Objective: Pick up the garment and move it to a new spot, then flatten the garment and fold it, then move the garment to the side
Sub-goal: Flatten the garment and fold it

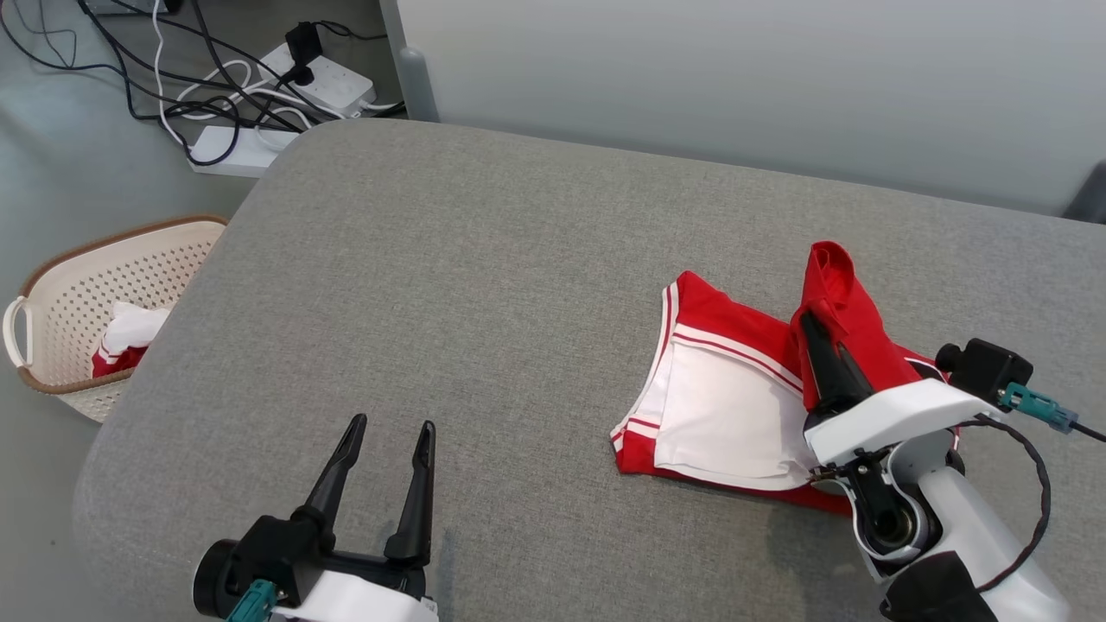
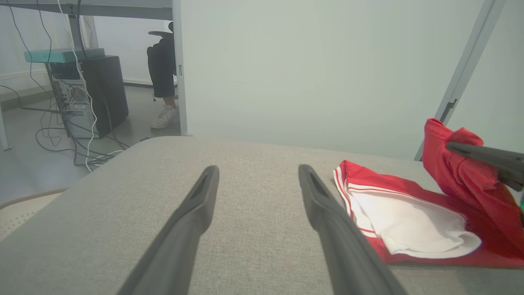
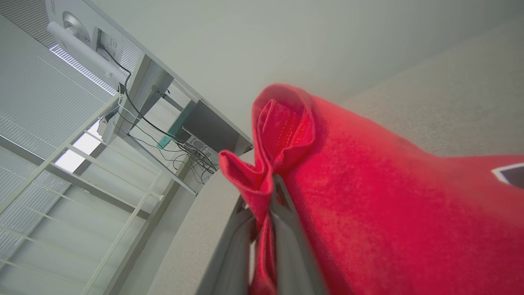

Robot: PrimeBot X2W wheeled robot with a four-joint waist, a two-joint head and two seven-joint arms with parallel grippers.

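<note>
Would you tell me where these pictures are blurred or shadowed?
Head view: even light, a soft shadow on the table by the right gripper. Left wrist view: the left gripper looks soft near the lens. Right wrist view: the garment blurs close up.

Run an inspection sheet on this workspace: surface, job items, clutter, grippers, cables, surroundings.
Surface: grey fabric-covered table, rounded corners.
Job's things: red and white garment on the table's right part, partly folded, one red edge raised.
Clutter: perforated basket on the floor to the left, red and white cloth inside.
Grippers: left gripper open, holding nothing, over the table's near left; right gripper shut on the garment's raised red edge.
Cables: black and white cables tangled around power strips on the floor past the far left corner.
Surroundings: pale partition behind the table; computer tower and a seated person's shoe beyond.
</note>
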